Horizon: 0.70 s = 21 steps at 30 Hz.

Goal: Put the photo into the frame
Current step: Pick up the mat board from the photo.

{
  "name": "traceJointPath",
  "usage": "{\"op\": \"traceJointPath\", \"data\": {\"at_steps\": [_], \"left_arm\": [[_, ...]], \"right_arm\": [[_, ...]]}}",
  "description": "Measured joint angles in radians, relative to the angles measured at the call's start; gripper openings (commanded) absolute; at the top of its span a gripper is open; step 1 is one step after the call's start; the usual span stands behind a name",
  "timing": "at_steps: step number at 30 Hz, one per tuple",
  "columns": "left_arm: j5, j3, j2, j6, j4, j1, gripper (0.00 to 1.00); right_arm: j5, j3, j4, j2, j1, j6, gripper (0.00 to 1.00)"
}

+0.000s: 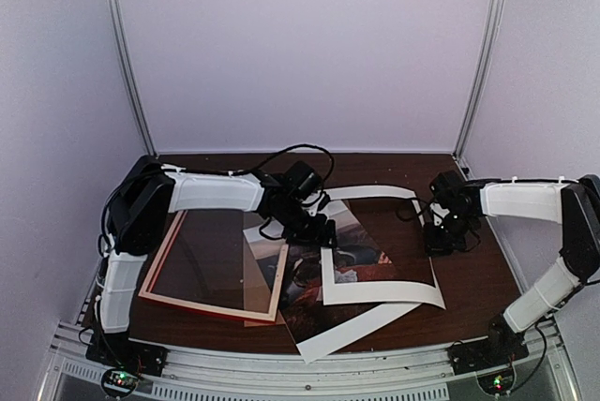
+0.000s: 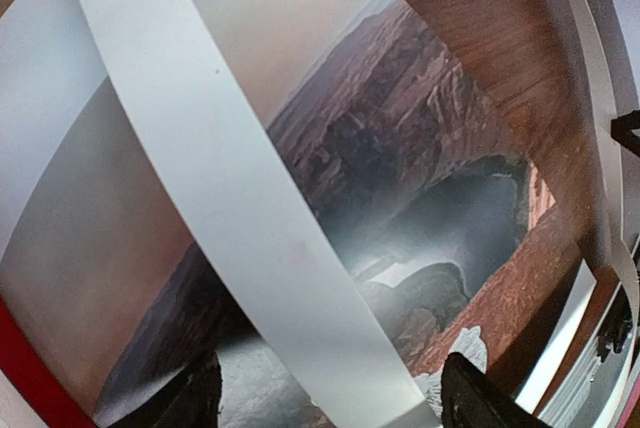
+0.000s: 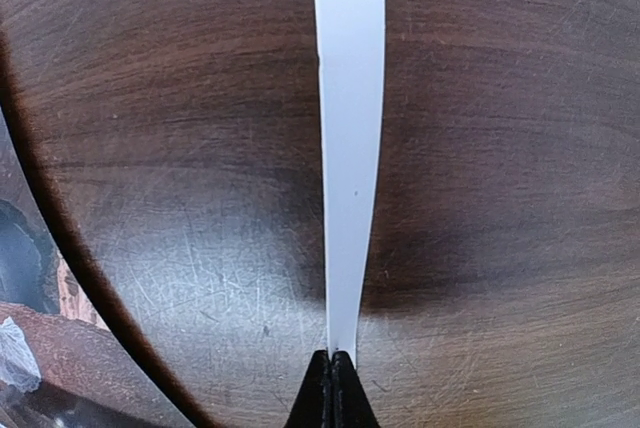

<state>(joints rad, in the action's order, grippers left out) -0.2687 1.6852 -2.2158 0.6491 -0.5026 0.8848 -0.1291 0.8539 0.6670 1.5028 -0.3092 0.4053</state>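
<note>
Pinching mat (image 3: 350,98) in clamped right gripper (image 3: 332,380) near table's (image 3: 500,148) right edge; hovering left gripper (image 2: 335,403), spread, over photo (image 2: 400,148). Probably clearing mat; next, moving photo to frame (image 1: 208,308).

Your dark wooden table (image 1: 473,274) carries everything. The photo (image 1: 354,240) lies near its middle. The frame (image 1: 202,305) rests just left of the photo, overlapping the photo's left edge. A white mat (image 1: 380,294) lies across the photo's right half.
</note>
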Motion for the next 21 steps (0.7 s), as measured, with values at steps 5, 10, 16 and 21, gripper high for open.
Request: {"op": "traceJointPath", "data": {"at_steps": [5, 10, 16, 21], "left_arm": [[-0.080, -0.008, 0.010, 0.032, 0.041, -0.020, 0.78], [-0.183, -0.040, 0.012, 0.100, 0.134, -0.049, 0.77], [-0.304, -0.071, 0.012, 0.201, 0.269, -0.069, 0.64], [-0.377, -0.093, 0.012, 0.272, 0.363, -0.077, 0.49]], "right_arm": [[0.000, 0.008, 0.003, -0.015, 0.000, -0.002, 0.00], [0.001, 0.008, 0.004, -0.021, 0.000, -0.002, 0.00], [0.001, 0.008, 0.004, -0.023, 0.000, -0.002, 0.00], [0.004, 0.008, 0.003, -0.023, 0.000, -0.002, 0.00]]}}
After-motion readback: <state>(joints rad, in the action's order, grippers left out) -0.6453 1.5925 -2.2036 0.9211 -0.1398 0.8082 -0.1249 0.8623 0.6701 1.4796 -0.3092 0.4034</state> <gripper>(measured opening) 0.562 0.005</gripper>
